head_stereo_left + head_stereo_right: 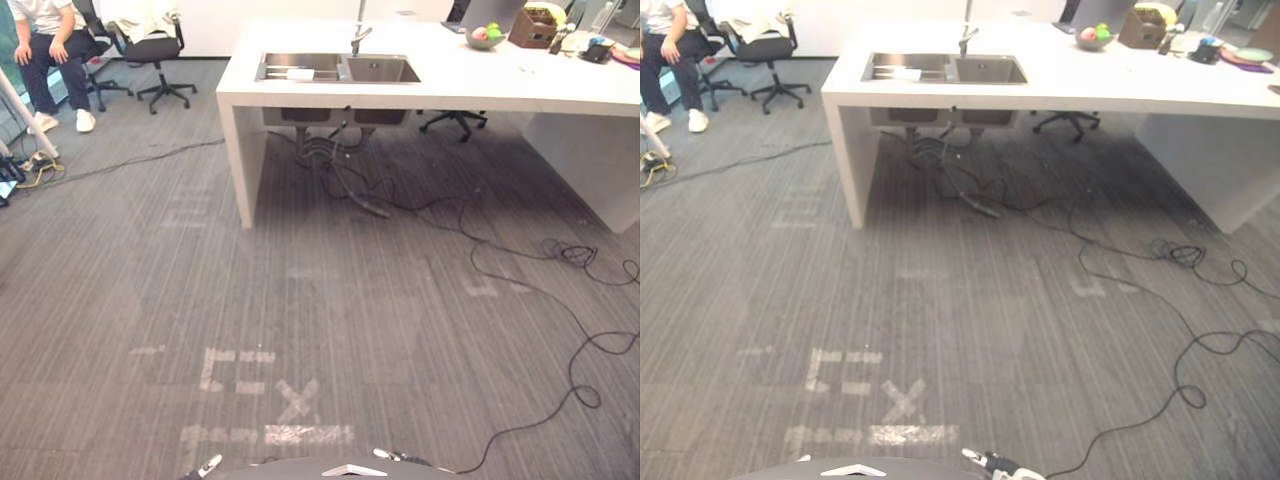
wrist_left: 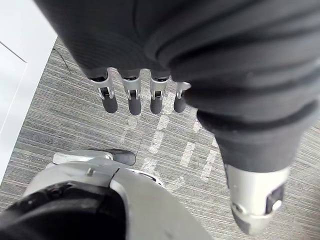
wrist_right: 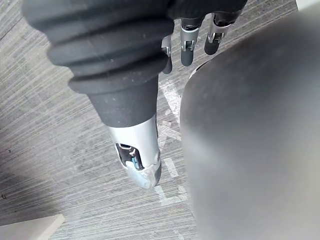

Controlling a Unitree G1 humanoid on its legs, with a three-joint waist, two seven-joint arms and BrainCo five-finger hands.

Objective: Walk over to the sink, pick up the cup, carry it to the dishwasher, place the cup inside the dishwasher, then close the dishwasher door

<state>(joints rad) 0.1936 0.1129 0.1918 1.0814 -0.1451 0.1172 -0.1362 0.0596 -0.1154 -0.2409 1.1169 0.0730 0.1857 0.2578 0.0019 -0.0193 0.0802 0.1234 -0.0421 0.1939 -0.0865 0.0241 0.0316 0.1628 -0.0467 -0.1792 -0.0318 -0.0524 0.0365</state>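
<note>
— Far ahead, in the left basin of the stainless-steel double sink (image 1: 380, 70), lies a small pale object (image 1: 300, 73); is that the cup?

— Too small to tell; it seems stretched side to side across the basin, though I would not swear to its long axis; nothing else in the sink reads as a cup.

— Where does the sink sit?

— Set into the near-left end of the long white counter (image 1: 500, 80), with a chrome tap (image 1: 358, 38) behind the divide between the basins; grey striped carpet (image 1: 400, 320) with pale tape marks (image 1: 300, 434) lies between it and the robot.

— Which hand is nearer?

— Neither by much; both are well apart from the sink. The left hand (image 2: 131, 100) hangs with fingers straight and relaxed, gripping nothing; the right hand (image 3: 186, 50) is likewise loose and empty above the carpet. The pale object lies a little left of straight ahead, so I judge the left hand slightly favoured; walking comes first.

— Anything beside the path?

— A seated person (image 1: 45, 45) and a black office chair (image 1: 160, 50), far left, well off the line.
</note>
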